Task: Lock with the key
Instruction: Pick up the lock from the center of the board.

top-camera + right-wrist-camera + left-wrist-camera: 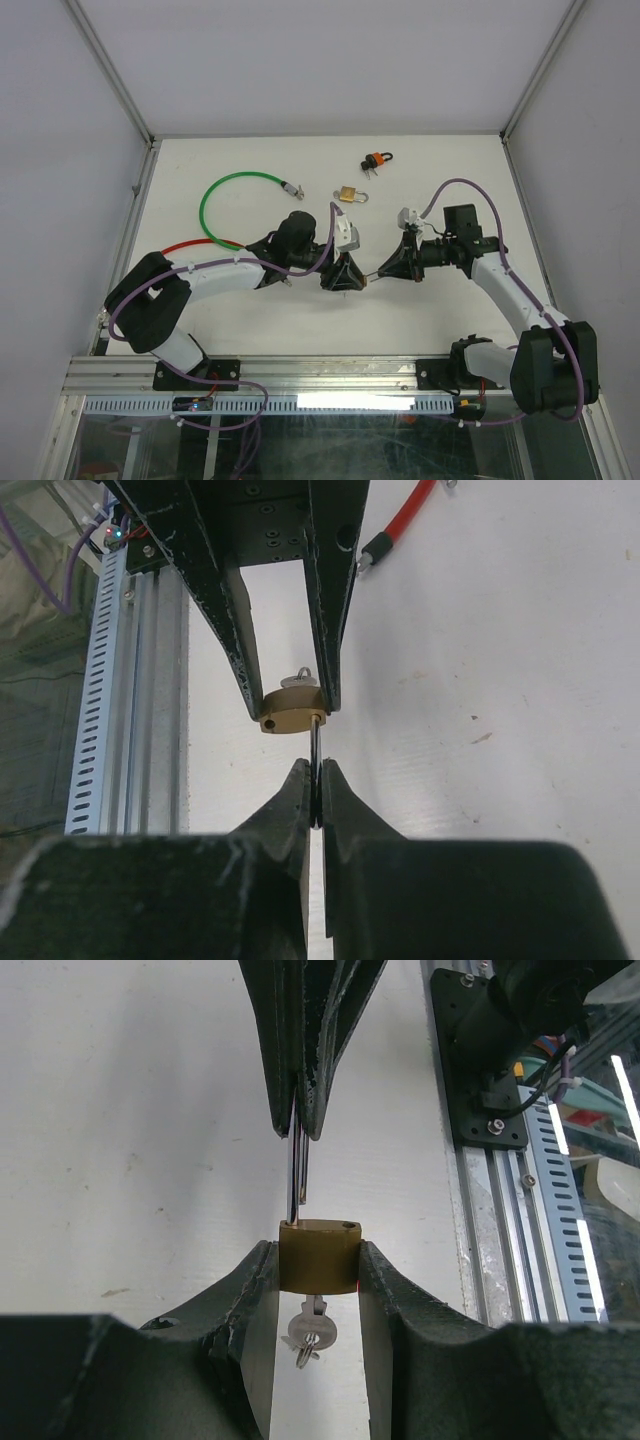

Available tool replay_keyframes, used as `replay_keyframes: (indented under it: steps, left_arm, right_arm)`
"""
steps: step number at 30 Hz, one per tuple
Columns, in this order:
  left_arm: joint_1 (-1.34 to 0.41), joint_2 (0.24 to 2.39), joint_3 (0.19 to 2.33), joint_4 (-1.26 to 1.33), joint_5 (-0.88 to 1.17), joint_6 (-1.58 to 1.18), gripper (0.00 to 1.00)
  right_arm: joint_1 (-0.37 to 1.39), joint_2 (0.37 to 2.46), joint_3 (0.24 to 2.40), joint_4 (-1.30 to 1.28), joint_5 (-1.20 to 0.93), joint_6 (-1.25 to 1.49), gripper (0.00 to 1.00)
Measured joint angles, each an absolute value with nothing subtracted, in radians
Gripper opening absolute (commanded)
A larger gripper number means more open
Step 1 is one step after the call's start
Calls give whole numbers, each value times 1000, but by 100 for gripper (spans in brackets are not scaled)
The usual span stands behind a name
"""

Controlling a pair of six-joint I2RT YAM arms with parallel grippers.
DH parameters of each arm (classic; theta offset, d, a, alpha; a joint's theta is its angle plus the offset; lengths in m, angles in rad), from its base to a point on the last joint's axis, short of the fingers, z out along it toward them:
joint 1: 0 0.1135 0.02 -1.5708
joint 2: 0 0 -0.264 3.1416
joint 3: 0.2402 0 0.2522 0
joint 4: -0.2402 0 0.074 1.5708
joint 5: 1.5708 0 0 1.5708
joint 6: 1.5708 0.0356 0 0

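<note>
White table (250, 150) with green cable loop (202, 205), red cable (190, 243), brass padlock (347, 195), orange-black lock (376, 159)

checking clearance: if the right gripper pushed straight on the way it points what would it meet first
Most likely the brass padlock clamped in the left gripper, just ahead along the shackle it pinches.

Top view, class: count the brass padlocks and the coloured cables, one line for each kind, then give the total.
Brass padlocks: 2 (free padlock, held padlock)
Coloured cables: 2 (green cable, red cable)
Total: 4
</note>
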State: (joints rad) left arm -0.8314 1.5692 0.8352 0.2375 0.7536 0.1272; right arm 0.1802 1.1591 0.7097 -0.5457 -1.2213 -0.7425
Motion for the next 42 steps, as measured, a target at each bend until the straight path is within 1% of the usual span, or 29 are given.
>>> replay_keyframes:
  steps: [3, 4, 9, 12, 16, 21, 23, 26, 28, 32, 34, 35, 38, 42]
  left_arm:
    - [-832, 1569, 835, 254, 725, 107, 43]
    - [-832, 1569, 834, 261, 713, 97, 50]
    - [-831, 1562, 800, 338, 619, 41, 67]
    - [-831, 1527, 743, 389, 561, 10, 71]
    - [-831, 1430, 641, 482, 505, -19, 72]
    - [-831, 1327, 550, 620, 496, -38, 74]
    - [-831, 1312, 526, 660, 496, -44, 79]
    - [-830, 1304, 485, 722, 495, -63, 93]
    - [-830, 1301, 442, 788, 495, -87, 99]
    - [-830, 1305, 342, 989, 500, -139, 99]
    - [-830, 1325, 303, 1122, 508, -157, 97]
    - [-830, 1343, 292, 1185, 515, -168, 95]
    - [-830, 1409, 275, 1348, 539, -185, 84]
    - [-833, 1479, 275, 1431, 559, -188, 77]
  right_arm:
    - [180, 1159, 725, -551, -1202, -739, 0]
    - [180, 1158, 730, -552, -1195, -738, 0]
    - [181, 1134, 736, -554, -1190, -705, 0]
    - [175, 1119, 736, -554, -1190, -686, 0]
    - [165, 1104, 737, -556, -1190, -673, 0]
    - [152, 1075, 737, -579, -1201, -681, 0]
    - [146, 1063, 737, -591, -1216, -690, 0]
    - [137, 1045, 737, -611, -1238, -711, 0]
    - [131, 1032, 737, -627, -1255, -728, 0]
    - [125, 1017, 744, -665, -1283, -766, 0]
    - [123, 1013, 750, -680, -1296, -783, 0]
    - [122, 1012, 753, -687, -1301, -791, 0]
    - [121, 1012, 756, -703, -1311, -808, 0]
    - [121, 1012, 757, -720, -1323, -828, 0]
